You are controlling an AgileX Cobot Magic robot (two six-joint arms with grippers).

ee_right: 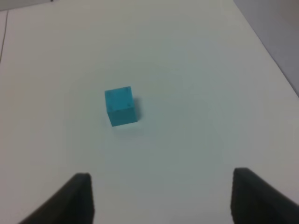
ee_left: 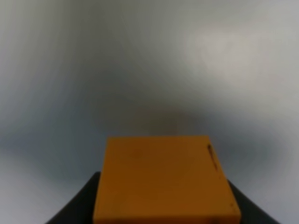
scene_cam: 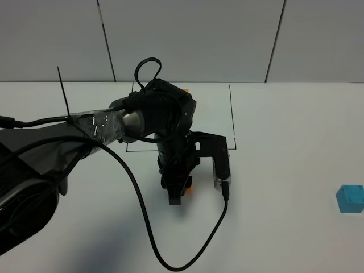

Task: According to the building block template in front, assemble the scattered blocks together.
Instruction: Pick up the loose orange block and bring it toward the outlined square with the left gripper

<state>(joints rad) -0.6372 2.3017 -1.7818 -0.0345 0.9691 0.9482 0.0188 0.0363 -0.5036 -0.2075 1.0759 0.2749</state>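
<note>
My left gripper [scene_cam: 175, 196] is clamped tight on the orange cube [ee_left: 163, 182], at the centre of the high view, just below the template's black frame [scene_cam: 232, 114]. My arm hides most of the template; only a bit of orange shows at the frame's top edge. My right gripper [ee_right: 161, 196] stands partly open and holds nothing. The teal cube [ee_right: 121, 106] sits alone on the white table [scene_cam: 284, 227], at the far right of the high view.

Table [scene_cam: 296, 142] seen from above. Orange cube [ee_left: 163, 182] filmed close at left wrist; teal cube [ee_right: 120, 106] shared by right-wrist and high views.
</note>
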